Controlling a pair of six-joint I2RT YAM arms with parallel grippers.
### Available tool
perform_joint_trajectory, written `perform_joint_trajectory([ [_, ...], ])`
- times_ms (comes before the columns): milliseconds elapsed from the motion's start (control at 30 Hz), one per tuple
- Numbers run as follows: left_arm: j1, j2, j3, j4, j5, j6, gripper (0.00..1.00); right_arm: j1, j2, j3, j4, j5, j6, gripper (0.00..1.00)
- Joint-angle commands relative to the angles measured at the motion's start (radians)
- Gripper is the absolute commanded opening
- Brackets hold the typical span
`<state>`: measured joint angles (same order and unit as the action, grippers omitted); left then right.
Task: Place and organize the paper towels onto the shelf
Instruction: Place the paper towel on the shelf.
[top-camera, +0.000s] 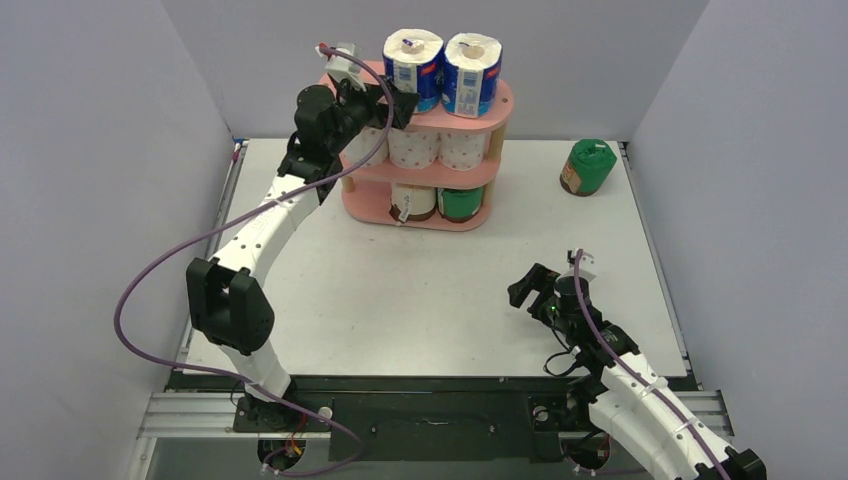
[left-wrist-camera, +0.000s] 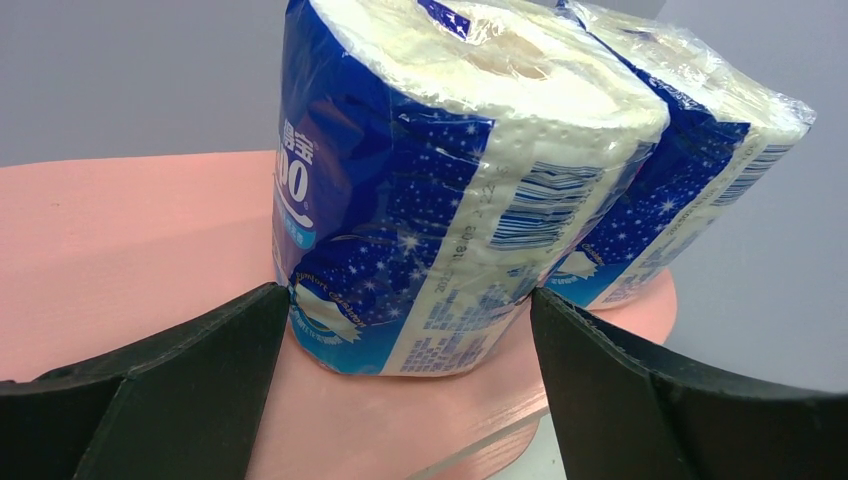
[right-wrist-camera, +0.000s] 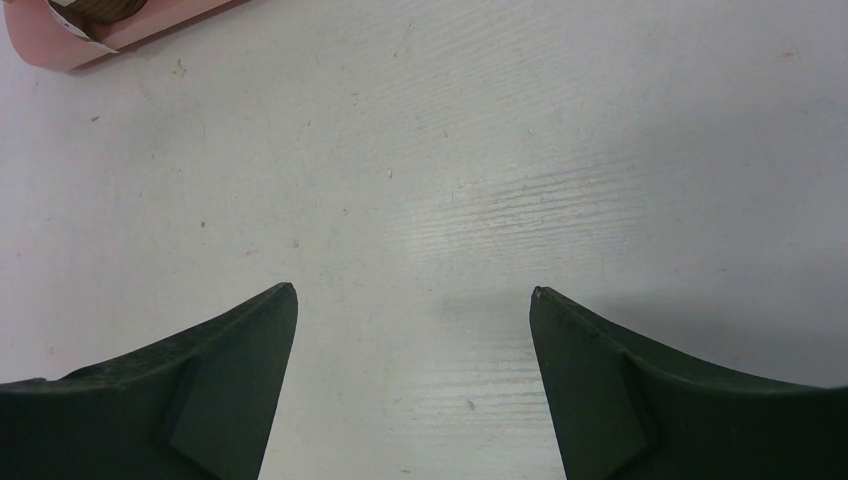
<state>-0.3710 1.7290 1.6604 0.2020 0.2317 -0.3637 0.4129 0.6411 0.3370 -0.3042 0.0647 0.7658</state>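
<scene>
1. The top board of the shelf (top-camera: 506, 100) is bare on its left; two blue rolls (top-camera: 415, 70) fill its right.
2. The left gripper (left-wrist-camera: 410, 292), jaws wide, stands just before the nearer one.
3. The green roll (top-camera: 587, 166) has bare table (top-camera: 400, 290) all round.

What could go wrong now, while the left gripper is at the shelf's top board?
1. The open left gripper flanks the near blue roll; a skewed retreat may tip it.
2. That roll touches the second blue roll, which stands near the rim of the top board, so a push could drop it.
</scene>
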Motion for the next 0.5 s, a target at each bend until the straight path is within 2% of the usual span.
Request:
perform_joint_trajectory([
  [0,0.004,0.028,0.055,0.021,-0.005,-0.023,0.89,-0.005,0.015,0.021,0.046,0.026,-0.019,0.82],
  [467,0.004,0.052,0.073,0.019,0.000,-0.033,0.89,-0.005,0.017,0.021,0.045,0.025,-0.020,0.82],
])
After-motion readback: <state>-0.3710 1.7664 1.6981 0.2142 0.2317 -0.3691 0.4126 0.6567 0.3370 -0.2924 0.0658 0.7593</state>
